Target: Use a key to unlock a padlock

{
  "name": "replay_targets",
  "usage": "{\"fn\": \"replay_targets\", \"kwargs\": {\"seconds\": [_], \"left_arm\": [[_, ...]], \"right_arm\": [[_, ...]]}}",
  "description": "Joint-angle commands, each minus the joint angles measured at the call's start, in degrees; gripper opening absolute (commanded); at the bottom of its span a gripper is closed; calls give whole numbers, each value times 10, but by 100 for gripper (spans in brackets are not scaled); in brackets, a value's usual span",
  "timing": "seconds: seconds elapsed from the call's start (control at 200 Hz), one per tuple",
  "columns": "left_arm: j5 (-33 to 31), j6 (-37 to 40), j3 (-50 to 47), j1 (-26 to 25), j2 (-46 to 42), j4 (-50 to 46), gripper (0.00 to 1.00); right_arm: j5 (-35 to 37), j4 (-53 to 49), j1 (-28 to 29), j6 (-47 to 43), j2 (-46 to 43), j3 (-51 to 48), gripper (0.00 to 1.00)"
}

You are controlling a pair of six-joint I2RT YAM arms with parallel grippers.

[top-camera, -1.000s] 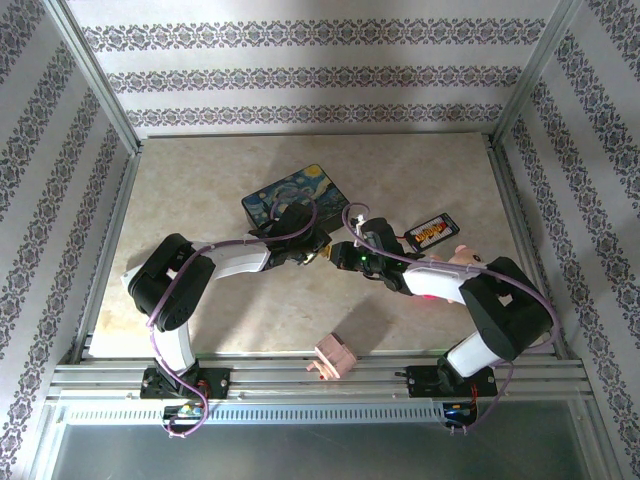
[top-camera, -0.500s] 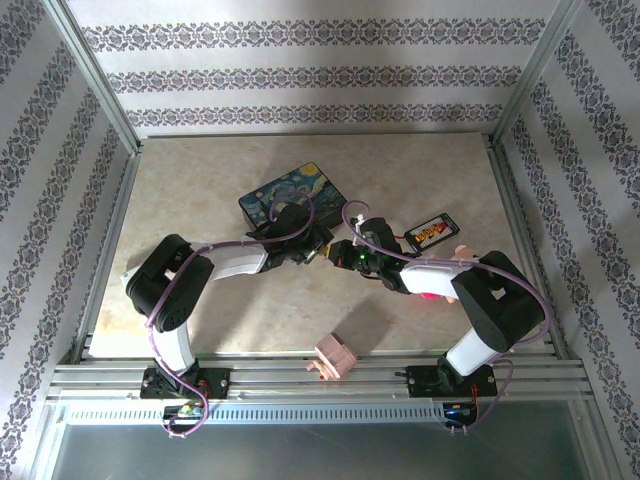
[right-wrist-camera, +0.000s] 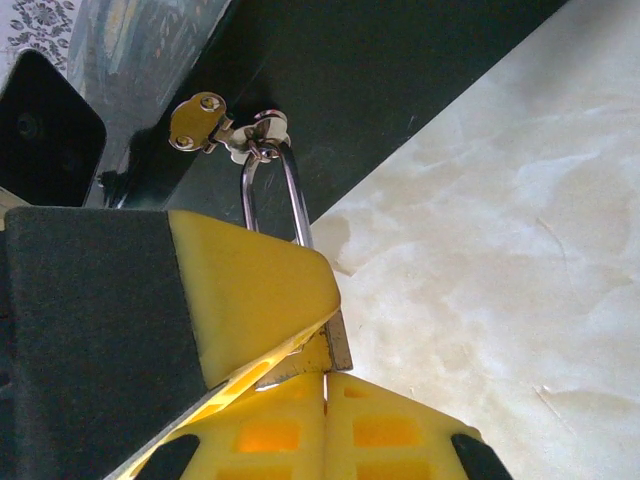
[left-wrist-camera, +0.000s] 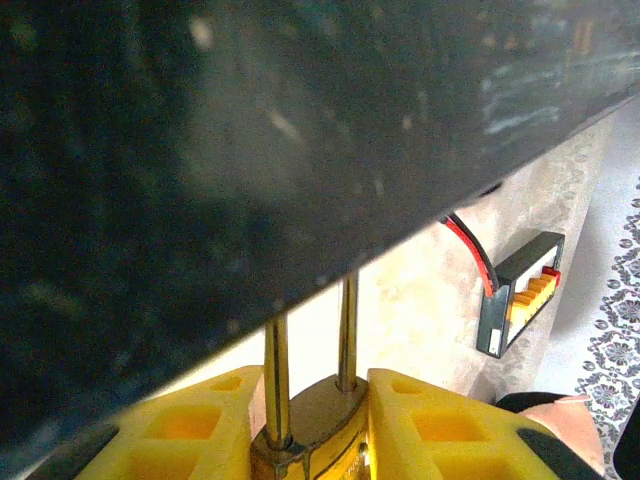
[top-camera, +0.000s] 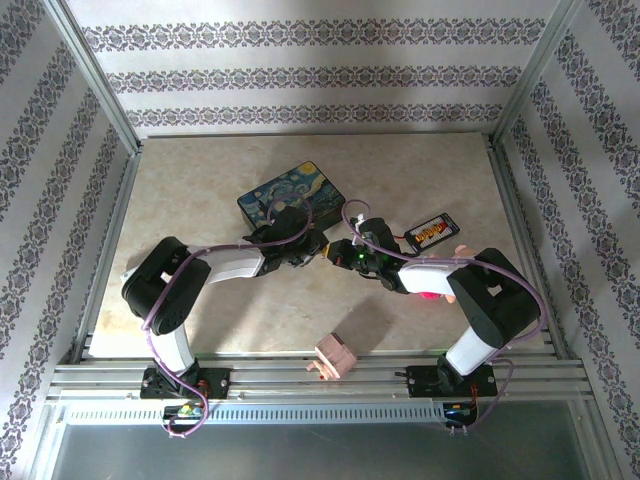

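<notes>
Item, left hand (left-wrist-camera: 306,432): narrowly parted, clamped on the padlock (left-wrist-camera: 310,422), with the shackle running ahead through the painted box (top-camera: 290,192) clasp (right-wrist-camera: 225,125).
Item, right hand (right-wrist-camera: 325,400): shut, pinching the key (right-wrist-camera: 337,346) at its tips.
Change: both hands have crept boxward. I judge insertion is underway.

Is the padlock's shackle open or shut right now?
Shut: both legs of the shackle sit in the padlock body, left wrist view.

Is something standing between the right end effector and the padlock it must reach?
Yes. The left end effector grips the padlock, and its yellow finger covers the lock body just ahead of the right end effector, which pinches the key. The shackle shows beyond it, hooked in the box clasp.
</notes>
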Motion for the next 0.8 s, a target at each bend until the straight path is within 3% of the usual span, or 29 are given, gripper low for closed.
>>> {"fn": "replay_targets", "kwargs": {"seconds": [0.0,0.155,0.41,0.56,0.795], "left_arm": [[14,11,-2,-9,-29,2,25],[14,12,-1,-9,-31,-1,14],[11,10,1,-9,-31,-6,6],[9,7,1,-9,-31,-9,4],[18,5,6,-9,-34,-17,2]], "right_arm": [[-5,35,2,1,8,12,0],[-7,37,3,1,11,15,0],[6,26,6,-12,-4,12,9],[38,-10,14,-43,-26,14,19],[116,-91,43,-121,-65,23,20]]}}
